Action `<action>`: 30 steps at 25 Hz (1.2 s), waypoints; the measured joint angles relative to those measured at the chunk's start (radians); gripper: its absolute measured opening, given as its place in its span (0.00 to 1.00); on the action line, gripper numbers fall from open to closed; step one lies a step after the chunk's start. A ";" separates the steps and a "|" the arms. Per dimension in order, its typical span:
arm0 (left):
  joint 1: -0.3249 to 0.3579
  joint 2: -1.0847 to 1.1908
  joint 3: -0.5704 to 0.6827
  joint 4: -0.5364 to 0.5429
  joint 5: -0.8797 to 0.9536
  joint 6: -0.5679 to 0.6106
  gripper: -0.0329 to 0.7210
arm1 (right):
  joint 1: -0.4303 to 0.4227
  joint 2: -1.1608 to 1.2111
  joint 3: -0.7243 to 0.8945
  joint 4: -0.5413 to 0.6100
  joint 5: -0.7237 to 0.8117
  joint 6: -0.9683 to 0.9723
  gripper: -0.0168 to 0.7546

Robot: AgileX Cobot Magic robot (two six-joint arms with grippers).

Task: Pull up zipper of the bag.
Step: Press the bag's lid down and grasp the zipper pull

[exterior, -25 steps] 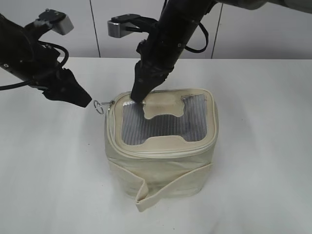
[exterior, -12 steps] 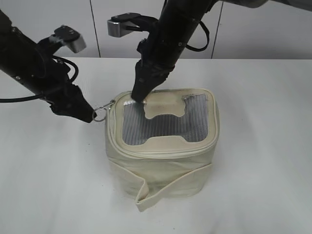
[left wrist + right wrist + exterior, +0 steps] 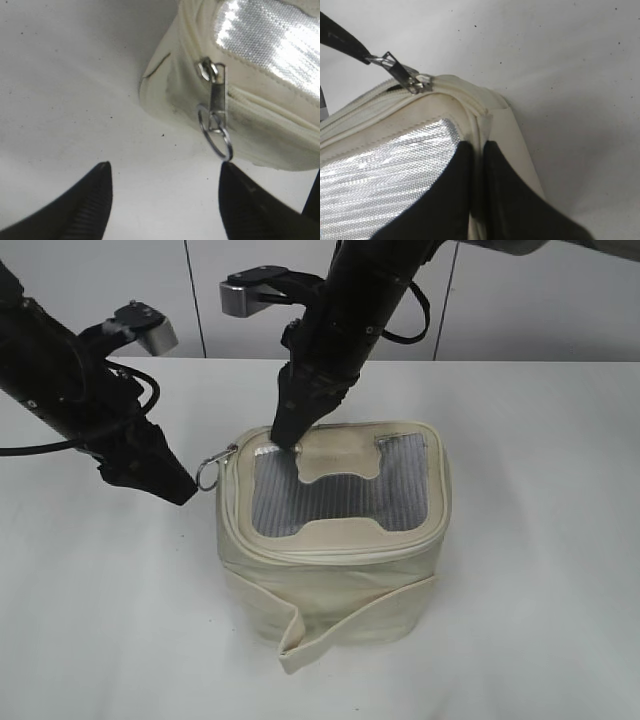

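Note:
The cream bag [image 3: 330, 585] stands mid-table, with a grey mesh panel [image 3: 335, 502] in its lid. The zipper [image 3: 300, 552] runs round the lid edge. A silver slider with a ring pull [image 3: 207, 474] hangs at the lid's left corner. It also shows in the left wrist view [image 3: 215, 132] and in the right wrist view [image 3: 414, 81]. My left gripper [image 3: 165, 170] is open and low beside that corner, with its right fingertip touching the ring. My right gripper [image 3: 478, 150] is shut on the bag's lid edge at the back left corner [image 3: 283, 437].
A loose cream strap [image 3: 335, 625] hangs down the bag's front. The white table [image 3: 540, 540] stretches round the bag, with a pale wall behind. The right arm [image 3: 345, 310] reaches down over the bag from the back.
My left gripper moved right and down to the ring pull, and the ring now hangs lower. The right gripper has stayed on the lid edge.

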State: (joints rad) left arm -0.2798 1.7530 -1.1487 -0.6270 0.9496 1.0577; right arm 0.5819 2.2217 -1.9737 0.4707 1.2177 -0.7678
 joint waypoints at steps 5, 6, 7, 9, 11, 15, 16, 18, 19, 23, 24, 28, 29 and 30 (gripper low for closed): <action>0.000 -0.014 0.000 -0.015 0.011 0.000 0.72 | 0.000 0.000 0.000 -0.002 0.000 0.000 0.08; 0.000 -0.020 0.000 -0.027 0.013 0.000 0.72 | 0.000 0.000 0.000 -0.002 0.000 0.000 0.08; 0.000 -0.022 0.000 -0.035 0.016 0.000 0.72 | 0.000 0.000 0.000 -0.003 0.000 0.000 0.08; -0.001 -0.022 0.000 -0.043 0.016 0.000 0.72 | 0.000 0.000 0.000 -0.004 0.000 0.000 0.08; -0.009 -0.022 0.000 -0.046 0.006 0.000 0.72 | 0.000 0.000 0.000 -0.004 0.000 0.001 0.08; -0.047 -0.022 0.000 -0.048 -0.076 0.000 0.72 | 0.000 0.000 0.000 -0.002 0.000 0.002 0.08; -0.059 -0.021 0.000 -0.046 -0.092 0.000 0.72 | 0.000 0.000 0.000 -0.002 0.000 0.003 0.08; -0.088 -0.016 0.000 -0.032 -0.130 0.000 0.72 | 0.000 0.000 0.000 -0.004 0.000 0.003 0.08; -0.101 -0.013 0.000 -0.026 -0.146 0.000 0.72 | 0.000 0.000 0.000 -0.006 0.000 0.004 0.08; -0.122 -0.003 0.000 0.004 -0.174 0.000 0.69 | 0.000 0.000 0.000 -0.013 0.000 0.004 0.08; -0.123 -0.003 -0.001 0.011 -0.173 0.000 0.66 | 0.000 0.000 0.000 -0.013 0.000 0.004 0.08; -0.127 -0.002 -0.002 0.055 -0.141 0.000 0.44 | 0.000 0.000 0.000 -0.011 0.000 0.004 0.08; -0.127 -0.002 -0.002 0.067 -0.132 0.000 0.40 | 0.000 0.000 0.000 -0.011 0.000 0.004 0.08; -0.127 -0.002 -0.002 0.082 -0.127 0.000 0.40 | 0.000 0.000 0.000 -0.010 0.000 0.005 0.08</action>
State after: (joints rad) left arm -0.4064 1.7509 -1.1505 -0.5449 0.8228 1.0580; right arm 0.5819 2.2217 -1.9737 0.4604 1.2177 -0.7627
